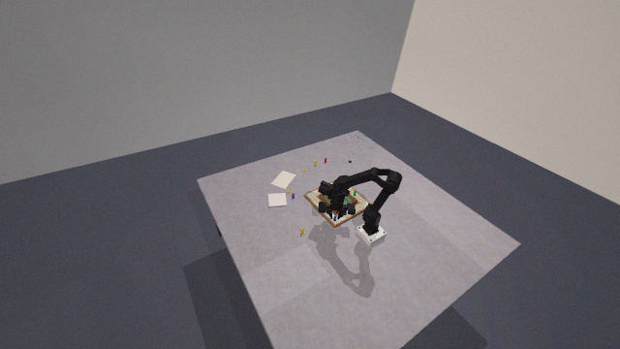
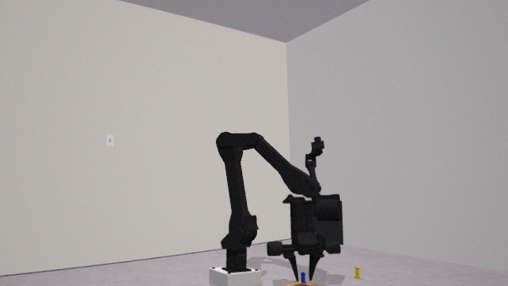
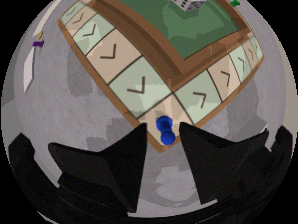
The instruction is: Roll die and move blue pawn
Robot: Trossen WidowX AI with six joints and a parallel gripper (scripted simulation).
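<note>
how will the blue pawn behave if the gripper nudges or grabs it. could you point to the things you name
The blue pawn [image 1: 334, 218] [image 2: 303, 277] [image 3: 164, 125] would probably tip if nudged, being slim and upright with a round head. It looks stiff, so it should hold its shape when squeezed. Its smooth, rounded head may slip if gripped too high.

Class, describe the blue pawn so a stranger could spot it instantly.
Find the square wooden board with arrow-marked spaces. On its beige corner space stands a small, round-headed blue pawn. The only other pawn visible there is green.
</note>
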